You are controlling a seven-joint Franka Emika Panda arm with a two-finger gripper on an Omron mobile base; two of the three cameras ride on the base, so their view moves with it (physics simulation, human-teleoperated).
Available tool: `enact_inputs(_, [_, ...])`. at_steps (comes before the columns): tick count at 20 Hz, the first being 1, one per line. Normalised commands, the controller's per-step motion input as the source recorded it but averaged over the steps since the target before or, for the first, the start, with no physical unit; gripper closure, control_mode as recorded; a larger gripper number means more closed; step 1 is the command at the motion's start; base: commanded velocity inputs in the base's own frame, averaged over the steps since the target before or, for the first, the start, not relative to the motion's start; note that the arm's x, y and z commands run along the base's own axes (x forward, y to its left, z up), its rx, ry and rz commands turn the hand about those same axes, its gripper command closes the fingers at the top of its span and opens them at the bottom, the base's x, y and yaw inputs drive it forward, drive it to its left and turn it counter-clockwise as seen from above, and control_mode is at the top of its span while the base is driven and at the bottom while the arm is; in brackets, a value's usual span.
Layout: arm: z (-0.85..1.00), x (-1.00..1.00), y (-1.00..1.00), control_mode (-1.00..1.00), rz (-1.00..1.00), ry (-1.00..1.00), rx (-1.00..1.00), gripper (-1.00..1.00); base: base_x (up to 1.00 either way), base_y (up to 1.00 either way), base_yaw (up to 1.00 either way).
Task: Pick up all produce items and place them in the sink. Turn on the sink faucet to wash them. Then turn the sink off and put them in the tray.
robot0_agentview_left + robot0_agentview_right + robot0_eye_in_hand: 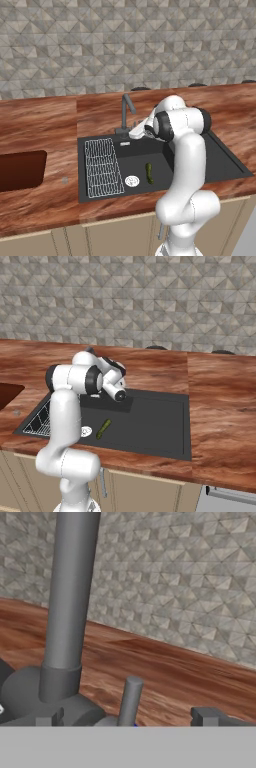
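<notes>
A small dark-green cucumber (149,172) lies on the floor of the black sink (210,160), right of the round silver drain (131,181). From the other side, the cucumber (103,429) lies in the sink (150,416) just right of my arm. The dark grey faucet (125,112) stands at the sink's back rim. My gripper (134,132) is low beside the faucet's base, open. In the hand view the faucet stem (70,612) rises close on the left, and a short grey lever (130,702) stands between my open gripper's (127,719) tips, untouched.
A white wire rack (102,167) lies in the sink's left part. The dark reddish-brown tray (20,170) sits on the wood counter far left. A tiny grey speck (64,180) lies between tray and sink. The tiled wall stands behind the counter.
</notes>
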Motion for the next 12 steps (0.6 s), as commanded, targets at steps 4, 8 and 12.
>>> enact_inputs(4, [-0.06,0.24,0.03,-1.0,0.0,0.0,0.0,-1.0,0.0,0.0,0.0])
enact_inputs(8, [-0.02,0.16,0.07,-1.0,0.0,0.0,0.0,-1.0,0.0,0.0,0.0])
enact_inputs(12, [0.0,0.15,0.1,-1.0,0.0,0.0,0.0,-1.0,0.0,0.0,0.0])
